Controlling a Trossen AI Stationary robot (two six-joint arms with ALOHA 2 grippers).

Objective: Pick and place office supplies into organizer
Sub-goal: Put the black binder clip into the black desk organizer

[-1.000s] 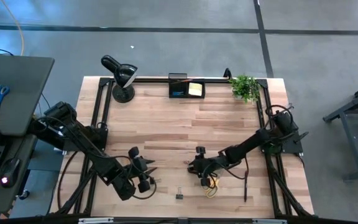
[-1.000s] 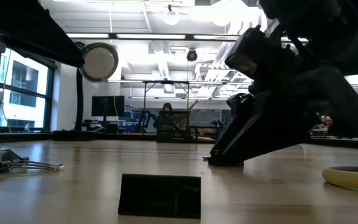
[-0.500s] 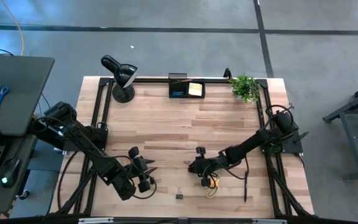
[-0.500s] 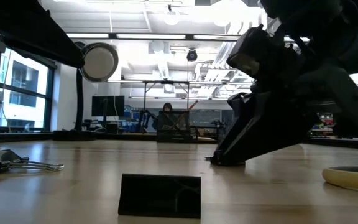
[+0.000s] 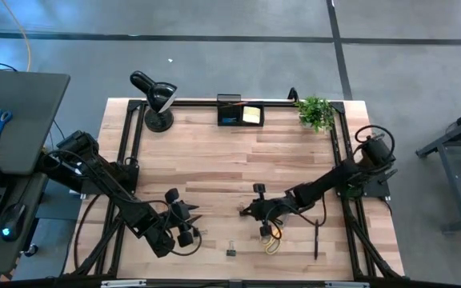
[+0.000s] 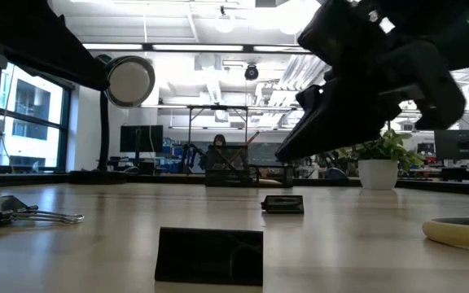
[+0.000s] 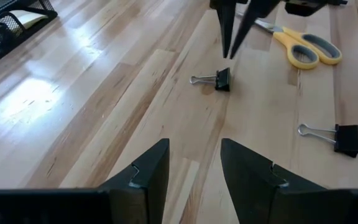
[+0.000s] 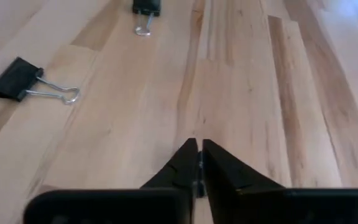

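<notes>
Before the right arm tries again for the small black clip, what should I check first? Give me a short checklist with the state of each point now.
1. Right claw holds something: not ok; it is shut on nothing and off the table.
2. Binder clip ready to pick: ok; it lies on the table just under the right claw's tips.
3. Yellow scissors clear of that clip: ok; they lie apart.
4. Left claw out of the way: ok; open, empty, short of the clip.
5. Free room in the organizer: cannot tell.
</notes>
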